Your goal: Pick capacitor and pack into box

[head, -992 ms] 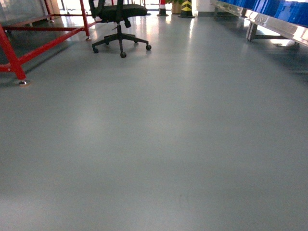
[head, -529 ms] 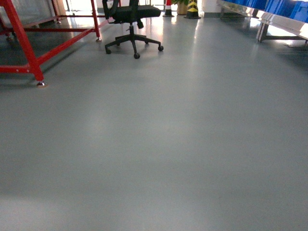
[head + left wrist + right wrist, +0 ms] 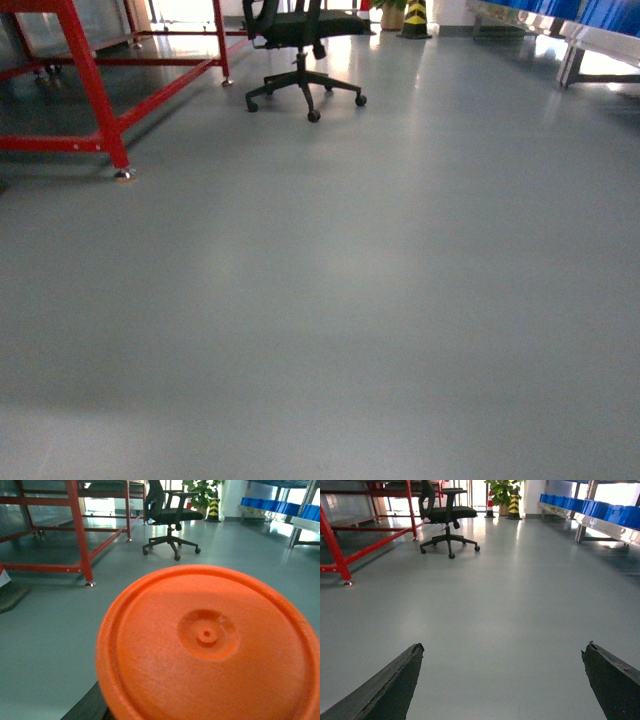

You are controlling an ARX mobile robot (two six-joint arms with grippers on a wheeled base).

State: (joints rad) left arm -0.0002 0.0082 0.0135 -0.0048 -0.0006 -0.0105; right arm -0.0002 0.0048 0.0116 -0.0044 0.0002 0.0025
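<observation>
Since the earlier head frames, the red frame (image 3: 95,90) and the black office chair (image 3: 303,40) have slid rightward and slightly down in the view, while the blue crates (image 3: 590,12) at upper right have slipped toward the edge.

Nearest in the left wrist view, a large orange disc (image 3: 210,645) with a raised rim and a small dimpled centre fills the lower frame. It hides much of the left gripper, which is most likely pinching it. In the right wrist view the right gripper (image 3: 505,680) stands spread wide, its two dark fingers (image 3: 390,685) at the bottom corners with only bare grey floor (image 3: 510,610) between them; it holds and touches nothing.

Beyond lies the open floor. Farther back, the red frame stands on the left with a footed leg on the floor, and the office chair rests on its wheeled base just right of it. At the far end stand a potted plant (image 3: 501,490) and a yellow-and-black striped post (image 3: 514,499). Along the right, blue crates sit in a row on a metal rack (image 3: 600,527); their contents cannot be seen.

Neither the capacitor nor the box appears in any view.
</observation>
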